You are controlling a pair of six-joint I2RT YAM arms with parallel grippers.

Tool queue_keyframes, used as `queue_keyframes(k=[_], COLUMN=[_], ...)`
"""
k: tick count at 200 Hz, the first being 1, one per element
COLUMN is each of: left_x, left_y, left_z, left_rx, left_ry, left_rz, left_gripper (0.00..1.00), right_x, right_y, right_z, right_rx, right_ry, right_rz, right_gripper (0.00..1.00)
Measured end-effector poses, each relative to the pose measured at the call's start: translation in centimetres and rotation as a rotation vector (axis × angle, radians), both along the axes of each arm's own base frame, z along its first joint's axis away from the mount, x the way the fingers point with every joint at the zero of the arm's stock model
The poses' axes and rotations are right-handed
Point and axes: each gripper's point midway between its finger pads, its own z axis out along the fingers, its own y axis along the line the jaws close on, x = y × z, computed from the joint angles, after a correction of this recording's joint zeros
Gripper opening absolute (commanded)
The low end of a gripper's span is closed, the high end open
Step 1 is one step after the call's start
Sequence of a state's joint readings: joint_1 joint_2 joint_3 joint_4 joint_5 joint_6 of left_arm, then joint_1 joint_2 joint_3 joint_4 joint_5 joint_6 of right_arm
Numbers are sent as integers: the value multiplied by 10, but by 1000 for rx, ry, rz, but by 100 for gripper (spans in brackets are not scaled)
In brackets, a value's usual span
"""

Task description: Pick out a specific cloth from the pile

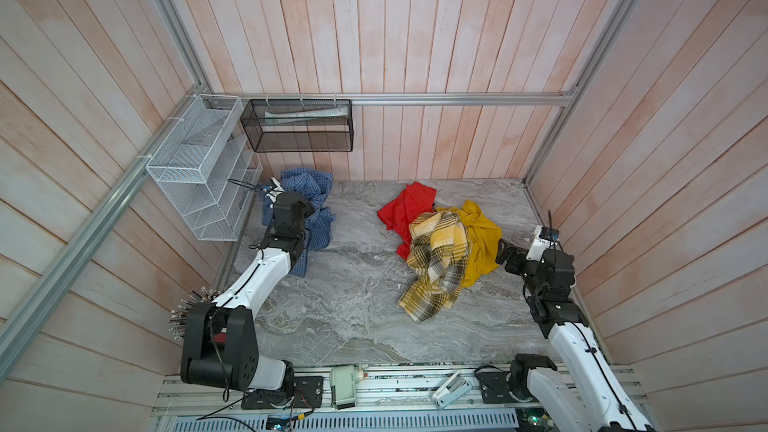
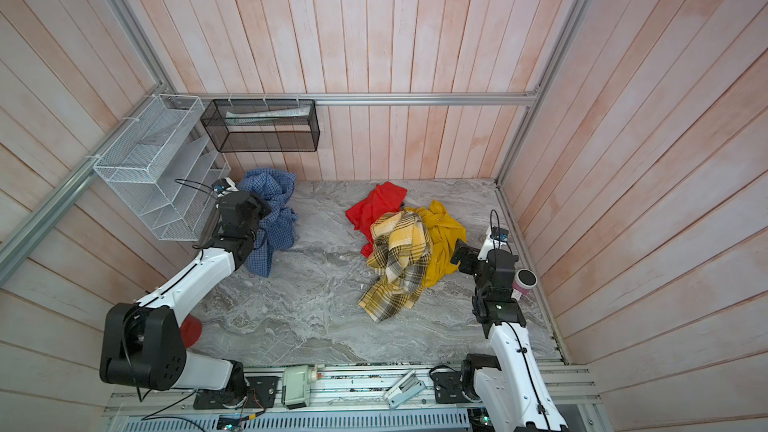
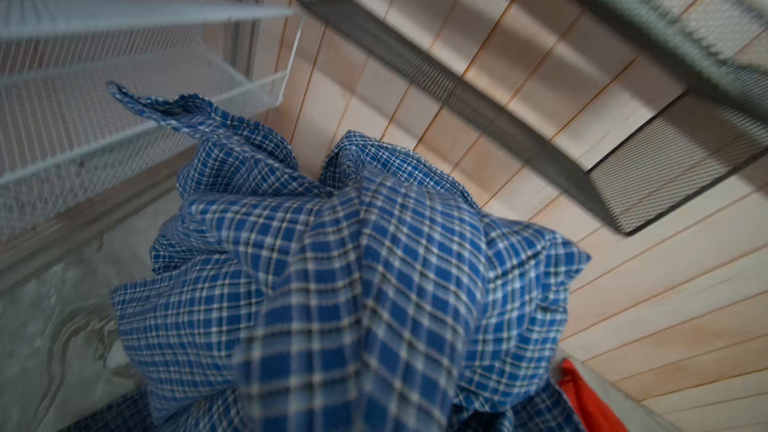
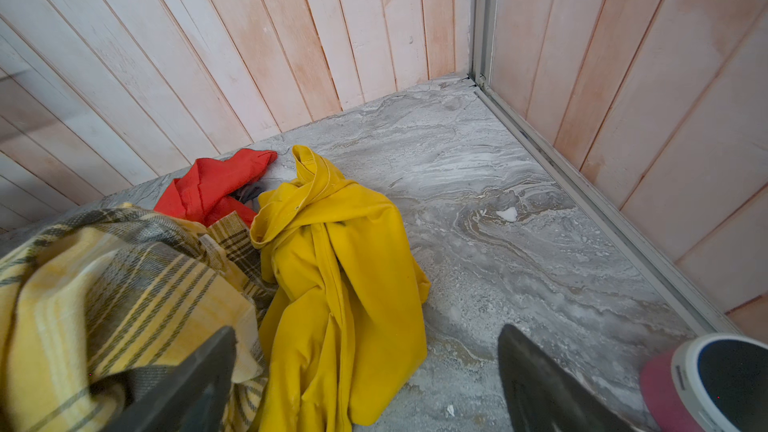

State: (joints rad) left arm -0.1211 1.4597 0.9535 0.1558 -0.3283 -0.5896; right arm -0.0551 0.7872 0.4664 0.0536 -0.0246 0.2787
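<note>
Blue-and-white gingham cloth (image 1: 316,189), upper left, is being clamped by the left gripper (image 1: 306,210), well apart from the pile (image 1: 440,243); the right gripper (image 4: 365,384) is gaping empty; releasing it there probably comes next.

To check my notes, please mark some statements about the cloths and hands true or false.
The left hand is shut on the blue checked cloth. True.
In the pile, the red cloth lies partly under the yellow plaid cloth. True.
The right hand grips the yellow plaid cloth. False: it is open and holds nothing.
The blue checked cloth lies on the pile. False: it is apart from it, near the white wire basket.
</note>
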Motion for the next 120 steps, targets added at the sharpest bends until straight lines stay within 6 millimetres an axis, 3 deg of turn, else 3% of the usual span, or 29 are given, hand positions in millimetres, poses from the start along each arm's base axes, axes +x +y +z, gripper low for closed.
queue_keyframes(k=[14,29,85,120], left_x=[-3,-6,-13,-12], left_y=[4,6,2,-4], left_z=[-34,-57,-85,-126], left_rx=[-20,-39,-114,-154], left_ry=[73,121,166,263], left_rz=[11,21,28,7], left_gripper=[0,0,0,0], right_x=[0,0,0,0], right_y=[0,0,1,1], right_z=[-2,-2,-4,-7], right_rx=[5,6,9,11], right_ry=[3,4,8,20], right_rz=[-2,-2,1,0], right_gripper=[98,98,98,98])
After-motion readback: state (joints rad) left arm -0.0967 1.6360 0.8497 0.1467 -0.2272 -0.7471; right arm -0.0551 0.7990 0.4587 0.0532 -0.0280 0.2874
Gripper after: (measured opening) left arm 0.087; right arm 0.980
